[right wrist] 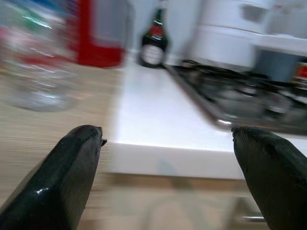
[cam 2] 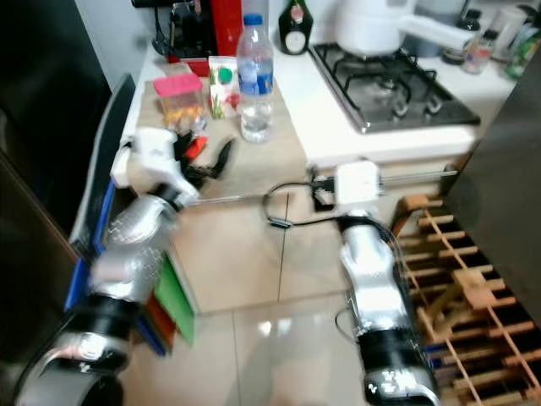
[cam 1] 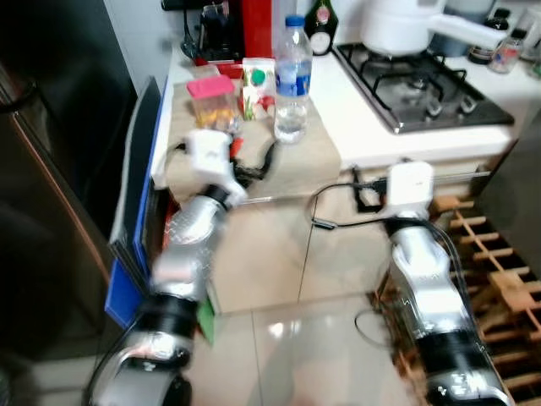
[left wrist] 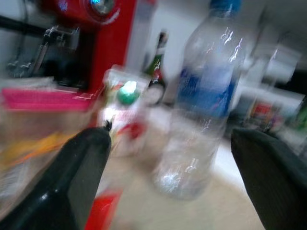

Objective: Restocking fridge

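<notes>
A clear plastic water bottle (cam 1: 292, 78) with a blue cap and blue label stands upright near the upper middle of the left eye view, on a beige mat (cam 1: 308, 156) laid over the white counter (cam 1: 355, 118); whether it holds any water cannot be told. Just left of it stands a small carton (cam 1: 258, 89) printed in green and red, and further left a clear tub (cam 1: 213, 101) with a pink lid, holding something orange-yellow. Behind them is a red coffee machine (cam 1: 245, 30), and a dark bottle (cam 1: 319, 25) stands at the top of the frame. A white pot (cam 1: 397, 25) sits on the gas hob (cam 1: 418, 89) at upper right.

The left gripper (cam 1: 254, 165) reaches over the mat's front part, its black fingers (left wrist: 72, 182) spread wide and holding nothing. In the left wrist view the water bottle stands ahead of them, between the two fingers but beyond their tips, not touched.

The right gripper (right wrist: 168, 143) sits lower, in front of the counter edge, fingers (right wrist: 67, 177) also wide apart and empty; in the right wrist view the bottle lies off beyond one finger.
</notes>
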Available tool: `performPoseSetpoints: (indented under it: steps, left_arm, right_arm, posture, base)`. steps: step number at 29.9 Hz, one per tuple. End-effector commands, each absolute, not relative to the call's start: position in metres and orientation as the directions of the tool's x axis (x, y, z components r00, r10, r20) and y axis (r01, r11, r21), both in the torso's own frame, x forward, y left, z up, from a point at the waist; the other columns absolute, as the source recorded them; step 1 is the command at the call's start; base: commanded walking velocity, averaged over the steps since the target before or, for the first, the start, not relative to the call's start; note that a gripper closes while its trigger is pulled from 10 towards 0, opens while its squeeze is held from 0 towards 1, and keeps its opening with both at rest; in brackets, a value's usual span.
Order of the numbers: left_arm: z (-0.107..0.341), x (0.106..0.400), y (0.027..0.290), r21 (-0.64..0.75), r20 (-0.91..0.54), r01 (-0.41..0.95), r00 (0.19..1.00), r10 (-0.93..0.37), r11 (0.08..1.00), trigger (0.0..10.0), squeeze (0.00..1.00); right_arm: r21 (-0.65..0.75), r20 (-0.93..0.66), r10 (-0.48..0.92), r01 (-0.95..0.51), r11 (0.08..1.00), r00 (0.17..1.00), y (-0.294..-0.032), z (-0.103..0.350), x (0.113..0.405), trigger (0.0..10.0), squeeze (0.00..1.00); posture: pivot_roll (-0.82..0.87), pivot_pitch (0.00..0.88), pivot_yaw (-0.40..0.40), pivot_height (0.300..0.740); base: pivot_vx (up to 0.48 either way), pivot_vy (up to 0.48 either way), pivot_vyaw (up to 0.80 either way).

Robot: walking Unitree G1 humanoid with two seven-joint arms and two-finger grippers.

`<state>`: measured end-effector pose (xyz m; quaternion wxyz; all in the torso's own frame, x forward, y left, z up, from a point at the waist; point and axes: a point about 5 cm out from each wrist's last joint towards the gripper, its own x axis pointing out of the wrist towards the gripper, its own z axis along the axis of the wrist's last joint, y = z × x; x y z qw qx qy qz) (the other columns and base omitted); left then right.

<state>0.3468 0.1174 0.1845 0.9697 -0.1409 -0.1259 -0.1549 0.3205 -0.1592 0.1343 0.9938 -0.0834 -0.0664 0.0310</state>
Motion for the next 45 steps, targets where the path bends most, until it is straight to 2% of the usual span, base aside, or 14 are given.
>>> performPoseSetpoints:
  steps: [1,6,11,15,19,25,27,29,31,32,34,40,44,45]
  left_arm:
    - [0.203,0.344,0.116,-0.233,0.35,0.36,0.898,-0.267,0.903,10.0,0.0]
    - [0.228,0.346,0.119,-0.163,0.394,0.339,0.883,-0.253,0.927,10.0,0.0]
    - [0.222,0.368,0.121,0.056,0.218,0.259,0.939,-0.265,0.964,10.0,0.0]
    - [0.217,0.383,0.146,0.035,0.11,0.204,0.972,-0.207,0.978,10.0,0.0]
    - [0.216,0.396,0.168,-0.178,0.027,0.175,0.985,-0.173,0.968,10.0,0.0]
    - [0.239,0.405,0.163,-0.102,0.119,0.203,0.975,-0.19,0.974,10.0,0.0]
    - [0.235,0.396,0.16,0.009,0.174,0.23,0.958,-0.228,0.973,10.0,0.0]
    - [0.227,0.387,0.156,0.021,0.179,0.257,0.95,-0.257,0.966,10.0,0.0]
    - [0.198,0.347,0.138,-0.005,0.165,0.394,0.907,-0.388,0.919,10.0,0.0]
    - [0.198,0.347,0.138,-0.005,0.165,0.394,0.907,-0.388,0.919,10.0,0.0]
    - [0.174,0.31,0.131,0.001,0.137,0.458,0.88,-0.454,0.889,10.0,0.0]
    - [0.137,0.258,0.141,0.01,0.07,0.476,0.877,-0.475,0.88,10.0,0.0]
    - [0.141,0.26,0.137,0.008,0.103,0.465,0.88,-0.463,0.885,10.0,0.0]
    - [0.155,0.273,0.131,-0.003,0.153,0.448,0.884,-0.442,0.894,10.0,0.0]
  right_arm:
    - [-0.164,0.135,0.059,-0.037,0.986,0.989,-0.162,0.137,0.322,10.0,0.0]
    - [-0.161,0.129,0.061,-0.04,0.986,0.99,-0.162,0.135,0.321,10.0,0.0]
    - [-0.159,0.126,0.062,-0.041,0.986,0.99,-0.161,0.133,0.32,10.0,0.0]
    - [-0.153,0.128,0.063,-0.043,0.987,0.99,-0.159,0.133,0.319,10.0,0.0]
    - [-0.144,0.128,0.051,-0.032,0.989,0.99,-0.159,0.132,0.316,10.0,0.0]
    - [-0.177,0.151,0.044,-0.017,0.984,0.988,-0.162,0.133,0.307,10.0,0.0]
    - [-0.213,0.202,0.012,0.032,0.977,0.979,-0.17,0.144,0.298,10.0,0.0]
    - [-0.228,0.23,-0.007,0.061,0.972,0.973,-0.175,0.151,0.292,10.0,0.0]
    - [-0.236,0.265,-0.034,0.099,0.967,0.964,-0.184,0.163,0.266,10.0,0.0]
    - [-0.236,0.265,-0.034,0.099,0.967,0.964,-0.184,0.163,0.266,10.0,0.0]
    - [-0.23,0.224,-0.052,0.105,0.967,0.973,-0.191,0.155,0.245,10.0,0.0]
    - [-0.201,0.135,-0.104,0.13,0.971,0.985,-0.204,0.136,0.215,10.0,0.0]
    - [-0.182,0.11,-0.055,0.074,0.981,0.992,-0.198,0.128,0.219,10.0,0.0]
    - [-0.175,0.115,-0.028,0.047,0.983,0.993,-0.191,0.128,0.231,10.0,0.0]
  posture:
    - [-0.04,0.0,0.037,0.74]
    - [-0.03,0.0,0.029,0.74]
    - [-0.03,0.0,0.029,0.74]
    - [-0.03,0.0,0.042,0.74]
    - [-0.04,0.0,0.047,0.74]
    - [-0.07,0.0,0.081,0.74]
    - [-0.09,0.0,0.1,0.74]
    - [-0.09,0.0,0.101,0.74]
    - [-0.09,0.0,0.102,0.74]
    - [-0.09,0.0,0.102,0.74]
    - [-0.09,0.0,0.089,0.74]
    - [-0.05,0.0,0.023,0.74]
    - [-0.03,0.0,0.004,0.74]
    - [-0.03,0.0,0.008,0.74]
  base:
    - [0.0,0.465,0.0]
    - [0.0,0.283,0.0]
    - [0.0,0.0,0.0]
    - [0.0,0.0,0.0]
    - [0.0,0.0,0.0]
    - [0.0,0.0,0.0]
    - [0.0,0.0,0.0]
    - [0.0,0.0,0.0]
    - [0.0,0.0,0.0]
    - [0.0,0.0,0.0]
    - [0.0,0.0,0.0]
    - [0.0,0.0,0.0]
    - [0.0,0.0,0.0]
    - [0.0,0.0,0.0]
